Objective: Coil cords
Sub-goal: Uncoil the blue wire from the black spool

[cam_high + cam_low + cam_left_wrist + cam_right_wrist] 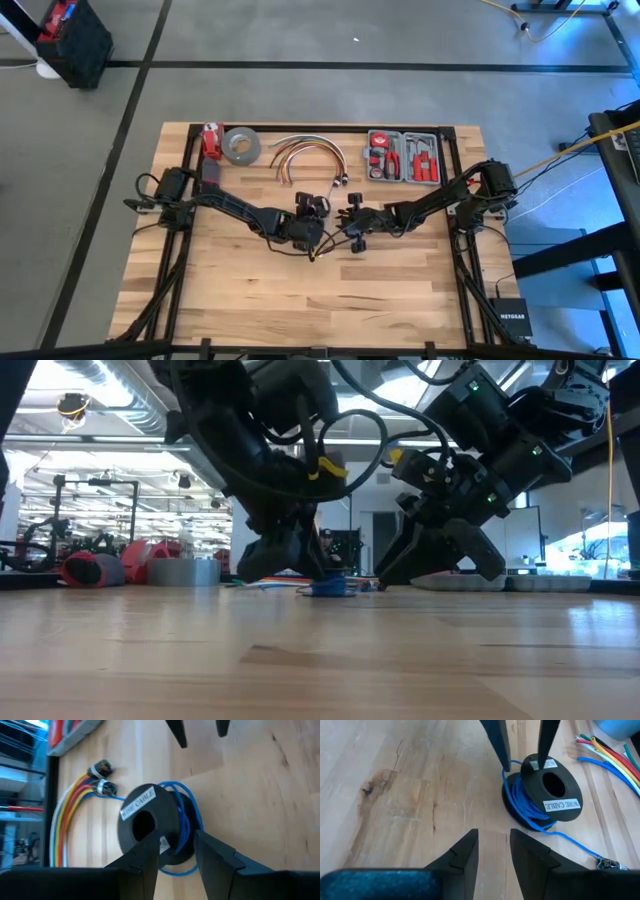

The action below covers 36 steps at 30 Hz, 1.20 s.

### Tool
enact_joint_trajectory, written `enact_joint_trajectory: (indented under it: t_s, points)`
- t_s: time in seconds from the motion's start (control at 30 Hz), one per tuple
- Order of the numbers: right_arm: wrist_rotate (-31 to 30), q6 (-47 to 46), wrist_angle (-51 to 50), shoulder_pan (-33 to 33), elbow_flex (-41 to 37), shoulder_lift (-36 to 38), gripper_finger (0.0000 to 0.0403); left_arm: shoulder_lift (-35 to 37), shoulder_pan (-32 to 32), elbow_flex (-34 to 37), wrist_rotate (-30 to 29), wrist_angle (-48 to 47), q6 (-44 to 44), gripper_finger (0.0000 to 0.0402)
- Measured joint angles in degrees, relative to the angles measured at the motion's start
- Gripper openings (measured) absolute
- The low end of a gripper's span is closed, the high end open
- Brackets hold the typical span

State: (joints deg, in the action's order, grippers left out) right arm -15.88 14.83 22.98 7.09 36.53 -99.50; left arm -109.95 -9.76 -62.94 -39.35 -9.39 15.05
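A black spool (545, 795) labelled "WIRE CABLE" rests on its lower flange at the table's middle. The thin blue cord (525, 805) is wound loosely around its core. A loose end (577, 845) trails across the wood toward a small plug (107, 787). My left gripper (175, 845) is open, its fingers on either side of the spool's near rim; the right wrist view shows it from the front (524, 765). My right gripper (494, 837) is open a short way from the spool on the opposite side, with only bare wood between its fingers. My left gripper slants down at the spool from the table's left. One fingertip (506, 767) stands beside the wound cord and the other (542, 762) over the upper flange. I cannot tell whether either touches the spool, which stays on the table.
An arched bundle of orange, red and white cables (305, 155) lies behind the spool. Along the far edge are a grey tape roll (241, 146), a red item (211, 140) and an open tool case (403, 157). The near half of the table (320, 300) is bare wood.
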Motion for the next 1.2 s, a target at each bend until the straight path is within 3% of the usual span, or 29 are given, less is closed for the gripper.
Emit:
enact_joint_trajectory:
  t_s: [0.17,0.4,0.7,0.83,1.03,1.2]
  points:
    - [0.0,0.0,0.0,0.0,0.0,0.0,0.0115,0.0,0.4,0.0,-3.2,0.5,0.2,0.0115]
    - [0.0,0.0,0.4,0.0,0.0,0.0,0.0115,-1.1,2.0,0.0,-3.5,1.7,2.1,0.0110]
    - [0.0,0.0,0.8,0.0,0.0,0.0,0.0115,-3.0,3.0,-0.1,-7.7,5.8,4.6,0.0012]
    - [-0.3,-0.1,0.9,0.1,0.0,0.0,0.0115,-1.7,3.0,-0.3,-8.8,5.3,3.3,0.0006]
    - [-11.0,-0.9,-5.2,3.2,0.0,6.5,0.0115,4.3,2.9,-0.3,-5.6,5.1,-1.1,0.0001]
    - [-18.4,-2.3,-8.0,5.4,0.0,14.4,0.0115,11.2,4.4,-0.3,1.4,5.1,2.5,0.0001]
